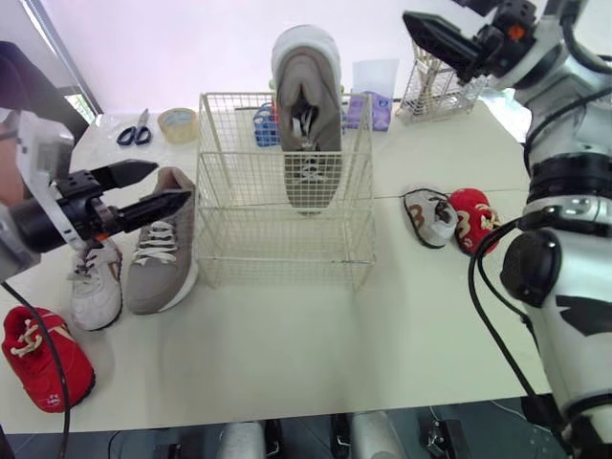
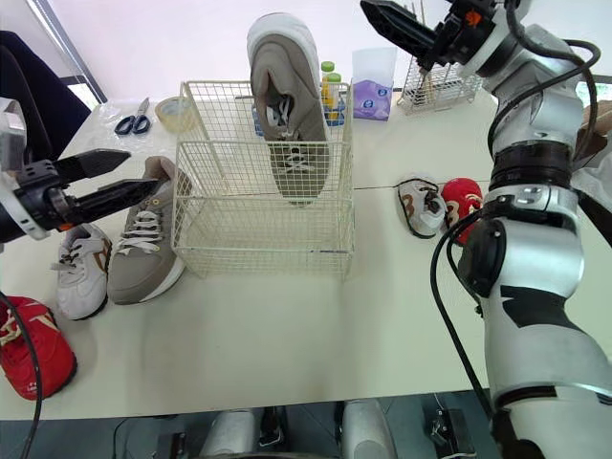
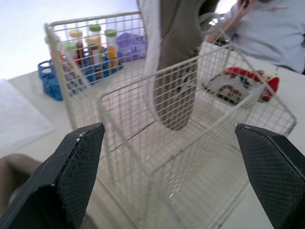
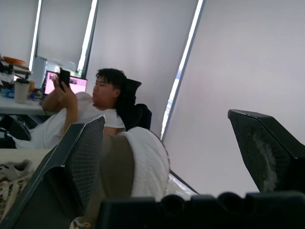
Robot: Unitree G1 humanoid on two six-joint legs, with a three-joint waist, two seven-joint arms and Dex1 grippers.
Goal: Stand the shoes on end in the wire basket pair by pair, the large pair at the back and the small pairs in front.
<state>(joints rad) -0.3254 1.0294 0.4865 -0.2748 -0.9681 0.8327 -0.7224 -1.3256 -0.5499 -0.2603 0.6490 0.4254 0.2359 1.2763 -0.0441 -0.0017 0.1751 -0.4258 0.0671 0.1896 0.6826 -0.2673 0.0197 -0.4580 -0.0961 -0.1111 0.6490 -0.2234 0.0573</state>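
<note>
The left black two-fingered end effector [image 1: 170, 182] hung low, fingers apart; the right end effector [image 4: 166, 117] sat high, fingers wide.

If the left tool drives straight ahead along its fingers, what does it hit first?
The left tool would most likely meet the wire basket's near wall first, with the upright grey shoe standing behind it; depth is unclear.

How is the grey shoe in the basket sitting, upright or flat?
Upright: the grey shoe stands toe down at the back of the wire basket, heel above the rim.

Silver-grey right arm [image 2: 535, 263], looping black cable [image 2: 433, 282]
</note>
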